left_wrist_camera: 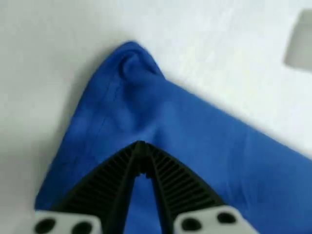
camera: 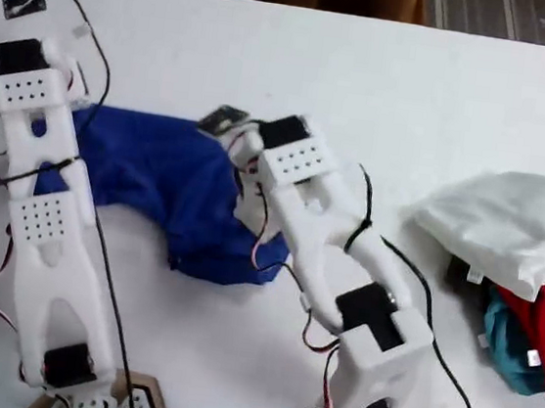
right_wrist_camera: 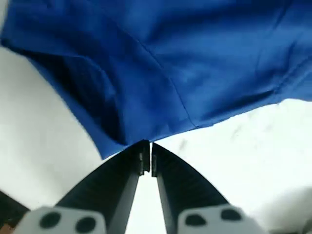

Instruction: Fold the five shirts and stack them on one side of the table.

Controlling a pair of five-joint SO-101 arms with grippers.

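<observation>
Blue shirt (camera: 184, 204) crumpled on table (camera: 385, 79) between arms; left gripper (left_wrist_camera: 140, 153) clenched, tips on its cloth near a corner; right gripper (right_wrist_camera: 146, 158) closed and empty, tips at its hem; pile (camera: 514, 241) of white, red, teal shirts far right.

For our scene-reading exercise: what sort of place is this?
Probably a robot laundry-folding bench: two white plastic arms at a plain white table, a crumpled blue cloth shirt, a pile of white, red and teal garments.
</observation>
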